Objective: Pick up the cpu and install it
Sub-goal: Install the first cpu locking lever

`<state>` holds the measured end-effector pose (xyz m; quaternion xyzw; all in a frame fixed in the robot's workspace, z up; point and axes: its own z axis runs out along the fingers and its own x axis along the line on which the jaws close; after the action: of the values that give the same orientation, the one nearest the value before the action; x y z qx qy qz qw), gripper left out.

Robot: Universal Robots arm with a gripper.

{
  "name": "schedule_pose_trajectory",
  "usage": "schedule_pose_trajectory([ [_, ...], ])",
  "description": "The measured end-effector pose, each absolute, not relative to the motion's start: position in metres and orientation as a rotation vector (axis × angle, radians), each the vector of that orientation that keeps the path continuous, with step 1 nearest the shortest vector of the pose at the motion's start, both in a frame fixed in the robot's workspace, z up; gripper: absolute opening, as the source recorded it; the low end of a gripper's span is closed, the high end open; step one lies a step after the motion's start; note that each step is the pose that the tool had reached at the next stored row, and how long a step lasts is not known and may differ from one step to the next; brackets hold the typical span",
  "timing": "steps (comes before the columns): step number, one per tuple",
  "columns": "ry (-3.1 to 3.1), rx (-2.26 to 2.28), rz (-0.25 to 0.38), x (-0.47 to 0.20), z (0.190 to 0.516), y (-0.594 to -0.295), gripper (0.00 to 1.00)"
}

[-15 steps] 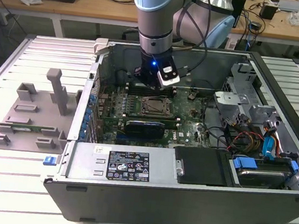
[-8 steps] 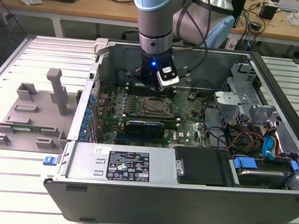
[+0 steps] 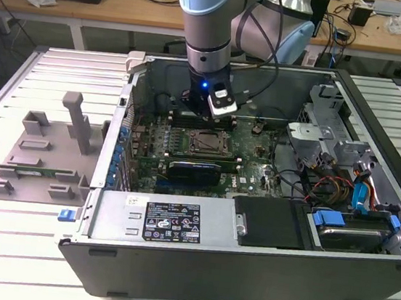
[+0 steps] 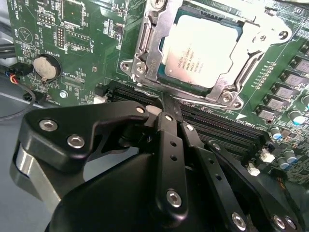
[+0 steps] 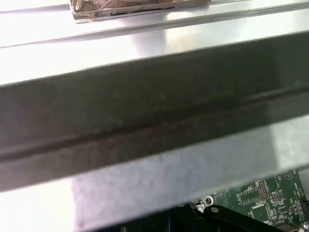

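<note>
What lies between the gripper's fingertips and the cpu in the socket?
In the second wrist view, black memory slots and the socket frame's edge separate the gripper from the cpu.

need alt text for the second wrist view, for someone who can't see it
The cpu, a flat silver-grey square chip, sits in the metal-framed socket on a green motherboard. The black gripper fills the foreground just short of the socket, its fingers drawn together and holding nothing. A round coin battery lies on the board off to one side.
</note>
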<state>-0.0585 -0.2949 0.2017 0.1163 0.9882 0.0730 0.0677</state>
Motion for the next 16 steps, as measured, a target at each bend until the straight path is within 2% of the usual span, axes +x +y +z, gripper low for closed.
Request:
schedule_pose_trajectory([
  [16,2.965,0.37,0.201,-0.0585,0.2039,-0.2948,0.11],
])
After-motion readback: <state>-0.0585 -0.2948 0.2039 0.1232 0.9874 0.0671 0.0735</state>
